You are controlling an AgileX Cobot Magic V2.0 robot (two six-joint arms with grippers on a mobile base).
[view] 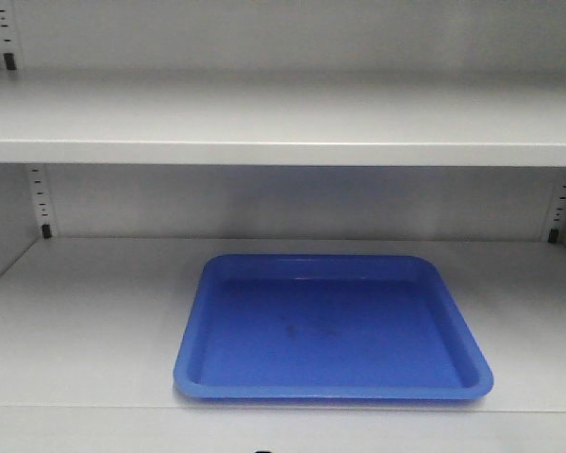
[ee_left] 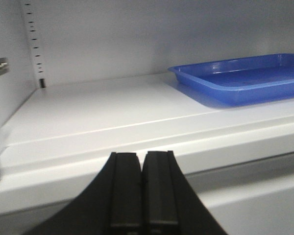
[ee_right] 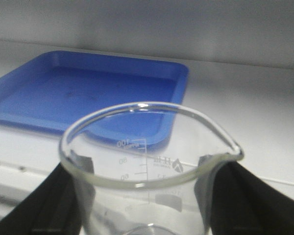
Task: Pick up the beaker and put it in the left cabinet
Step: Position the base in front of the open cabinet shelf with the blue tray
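A clear glass beaker (ee_right: 147, 166) with printed graduation marks fills the lower half of the right wrist view, upright, its spout to the right. My right gripper (ee_right: 146, 196) is shut on the beaker, one black finger on each side of its wall, in front of the cabinet shelf. My left gripper (ee_left: 142, 188) is shut and empty, its two black fingers pressed together, just below the shelf's front edge at the left. Neither gripper nor the beaker shows in the front view.
A blue plastic tray (view: 332, 327) lies empty on the white cabinet shelf (view: 85, 321), right of centre; it also shows in the left wrist view (ee_left: 245, 78) and the right wrist view (ee_right: 88, 93). An upper shelf (view: 283, 142) runs above. The cabinet's left wall (ee_left: 5, 98) is close.
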